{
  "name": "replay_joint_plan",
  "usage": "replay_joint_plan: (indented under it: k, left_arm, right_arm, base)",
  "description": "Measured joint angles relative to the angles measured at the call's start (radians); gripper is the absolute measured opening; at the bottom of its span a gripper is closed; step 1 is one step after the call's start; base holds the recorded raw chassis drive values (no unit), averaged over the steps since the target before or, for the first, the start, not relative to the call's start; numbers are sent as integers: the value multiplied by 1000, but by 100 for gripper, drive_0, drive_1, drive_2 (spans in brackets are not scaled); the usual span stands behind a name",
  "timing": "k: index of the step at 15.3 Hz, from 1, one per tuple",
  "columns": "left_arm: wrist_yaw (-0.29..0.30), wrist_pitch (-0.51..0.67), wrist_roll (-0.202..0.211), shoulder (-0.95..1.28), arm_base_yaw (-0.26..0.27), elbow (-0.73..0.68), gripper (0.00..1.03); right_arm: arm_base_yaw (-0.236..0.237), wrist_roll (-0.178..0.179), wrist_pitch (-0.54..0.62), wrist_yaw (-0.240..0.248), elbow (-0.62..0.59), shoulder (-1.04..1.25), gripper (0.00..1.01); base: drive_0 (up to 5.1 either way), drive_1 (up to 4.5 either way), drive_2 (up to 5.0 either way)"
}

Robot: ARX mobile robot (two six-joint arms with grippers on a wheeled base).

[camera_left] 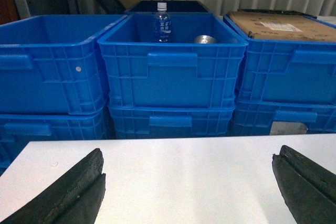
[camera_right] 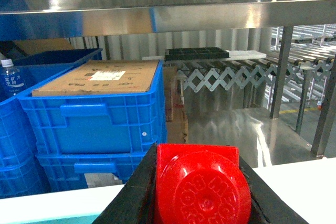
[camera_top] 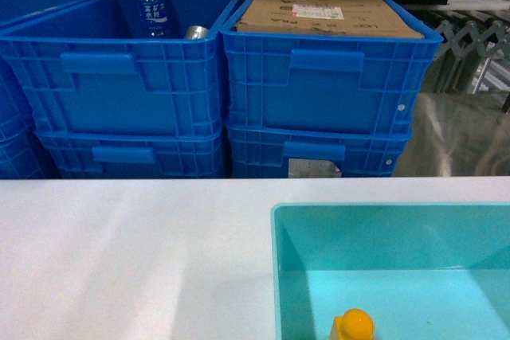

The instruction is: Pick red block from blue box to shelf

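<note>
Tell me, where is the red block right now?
The red block is held in the right gripper, low in the middle of the right wrist view, in front of the blue crate with the cardboard box and below the shelf.

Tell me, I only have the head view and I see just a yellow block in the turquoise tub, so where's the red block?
Observer: The red block is clamped between the right gripper's fingers, raised clear of the blue box.
Operator: Is it near the shelf?
Observer: The shelf rail runs above and beyond it in the right wrist view.
Operator: And the left arm?
Observer: The left gripper is open over the white table, holding nothing.
</note>
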Motion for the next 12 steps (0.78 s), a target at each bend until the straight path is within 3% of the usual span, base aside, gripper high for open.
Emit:
replay_joint_plan:
  k: [12]
  left_arm:
    - [0, 0, 0, 0, 0, 0, 98]
  right_arm:
    - [0, 0, 0, 0, 0, 0, 28]
  base:
    - [-140, -140, -140]
